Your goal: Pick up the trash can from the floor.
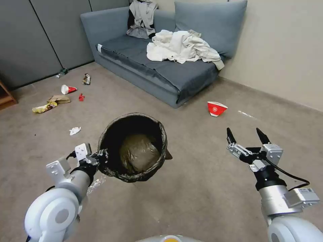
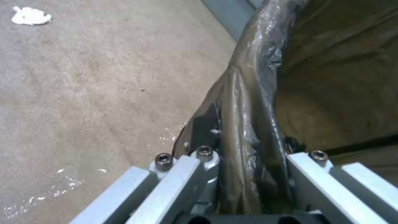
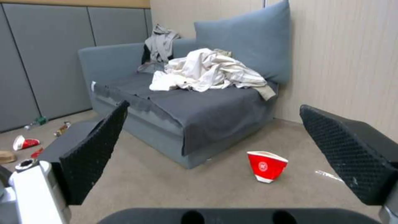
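The trash can [image 1: 133, 148], lined with a crinkled dark liner folded over its rim, hangs tilted in front of me, clear of the floor [image 1: 202, 188]. My left gripper [image 1: 101, 158] is shut on the near left side of its rim. In the left wrist view the liner-covered rim [image 2: 248, 102] runs between the jaws of the left gripper [image 2: 248, 155], one finger outside the can and one inside. To the right of the can, my right gripper [image 1: 248, 134] is held open above the carpet with nothing in it; the right gripper [image 3: 219, 149] faces the sofa.
A grey sofa [image 1: 151, 64] with heaped clothes [image 1: 181, 47] stands ahead against the wall. A red-and-white paper bowl [image 1: 216, 108] lies beyond the right gripper. Litter dots the carpet at left: a cup [image 1: 67, 89], a paper bag [image 1: 59, 99], a tissue [image 1: 74, 130]. Clear tape [image 1: 96, 183] glints under the can.
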